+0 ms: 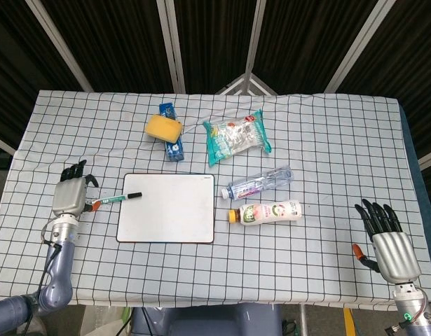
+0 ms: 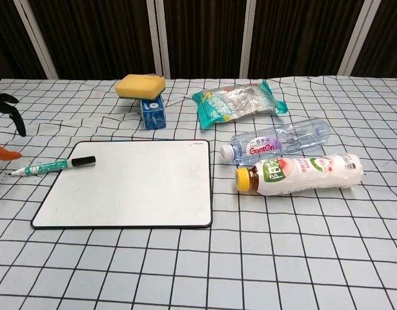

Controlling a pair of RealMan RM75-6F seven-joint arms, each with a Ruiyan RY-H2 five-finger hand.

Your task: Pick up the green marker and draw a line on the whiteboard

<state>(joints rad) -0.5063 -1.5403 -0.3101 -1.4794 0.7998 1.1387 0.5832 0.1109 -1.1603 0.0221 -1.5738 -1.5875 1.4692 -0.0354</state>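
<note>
lying flat with its black cap resting on the left edge of the whiteboard (image 1: 167, 208) and its white writing tip out on the checked tablecloth (image 1: 327, 140), the green marker (image 1: 115, 199) sits where a hand coming from the left side can take its barrel without crossing the board. the left hand (image 1: 70, 195) is placed for just that: in the head view it hovers just beside the writing end of the marker, fingers spread and pointing away from the robot, holding nothing, its orange thumb tip close to the marker but, as far as i can judge, not yet on it. the right hand (image 1: 387, 241) waits well apart at the near right corner of the table, fingers apart and empty, likely kept clear because the job needs one hand only. the board is blank, so no line is drawn yet. the head view gives the whole layout and both hands; the chest view shows only dark fingertips (image 2: 6, 102) and an orange tip at its left edge, and nothing of the right hand. what the chest view adds is a low, close look at the marker, showing it lying fully flat, and the readable labels on the water bottle (image 2: 279, 141) and the drink bottle (image 2: 297, 174) lying beside the board.
</note>
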